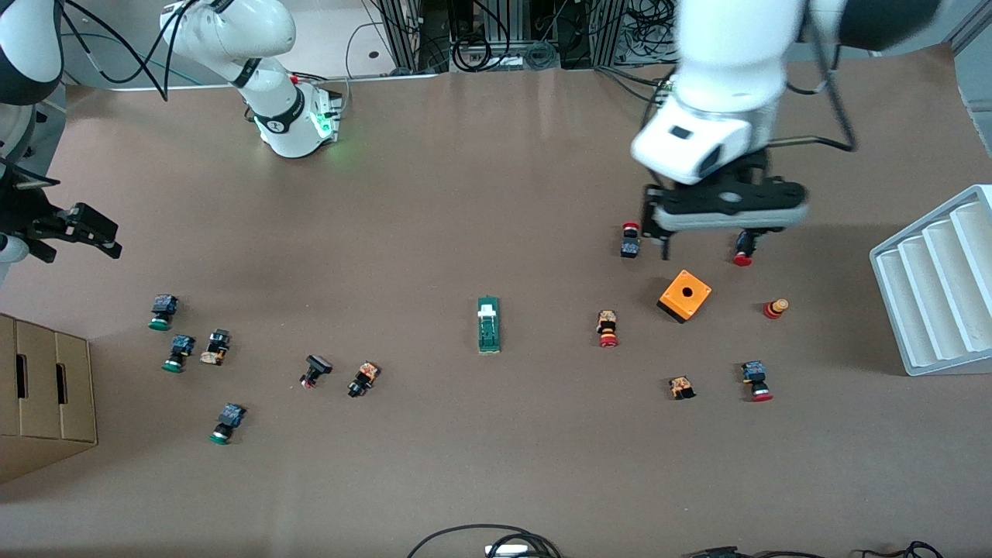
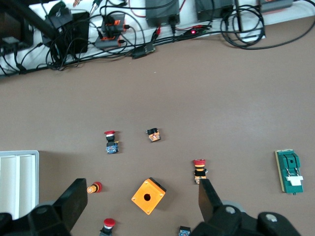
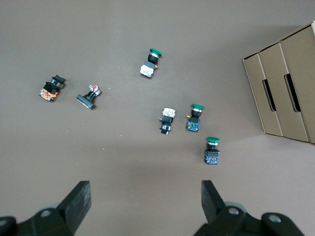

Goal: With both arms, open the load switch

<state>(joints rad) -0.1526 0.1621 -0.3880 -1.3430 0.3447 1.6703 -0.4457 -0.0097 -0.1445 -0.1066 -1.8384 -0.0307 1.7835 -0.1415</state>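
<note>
Both pincers hang wide open and empty above the brown table [image 1: 496,465]. Left gripper [image 1: 709,244] hovers over the red-capped buttons toward the left arm's end, its spread fingers [image 2: 210,196] straddling the orange box with a hole [image 1: 685,295]. Right gripper [image 1: 85,232] is up over bare table at the right arm's end, just above a cluster of green-capped buttons [image 3: 197,118], with cardboard boxes [image 1: 43,395] standing beside them.

Untouched by either arm, the load switch [image 1: 488,325] lies flat near the middle of the table, a narrow dark-green block with its white tab at the end pointing toward the robots' bases. It sits between the two scatterings of buttons, well apart from both grippers. A white ribbed tray [image 1: 938,287] rests at the left arm's end.
</note>
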